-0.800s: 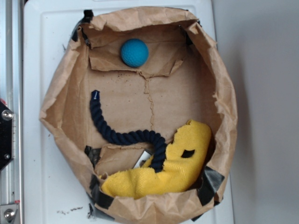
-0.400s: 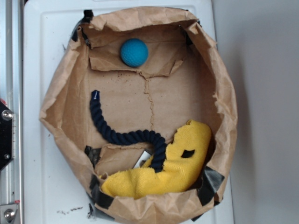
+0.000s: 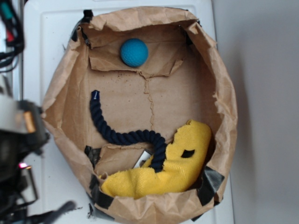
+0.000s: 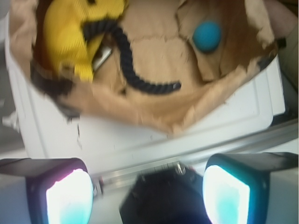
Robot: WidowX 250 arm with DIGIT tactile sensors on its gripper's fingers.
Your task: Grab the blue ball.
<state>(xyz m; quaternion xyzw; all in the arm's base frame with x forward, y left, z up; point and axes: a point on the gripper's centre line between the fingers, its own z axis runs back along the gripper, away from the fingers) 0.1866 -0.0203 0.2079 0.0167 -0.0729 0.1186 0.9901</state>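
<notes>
Currently the claw (image 4: 147, 196) stands spread wide, empty, over the white surface (image 4: 140, 140) outside the paper bag (image 4: 154, 112). Nearest beyond it lies the bag's crumpled rim; further in, the navy rope (image 4: 133, 70) and yellow cloth (image 4: 65, 37). Farthest, ahead and right of the claw, the blue ball (image 4: 207, 35) rests on the bag floor, untouched. Judged light, firm and dimpled; grip across its widest part, as it may roll.
</notes>
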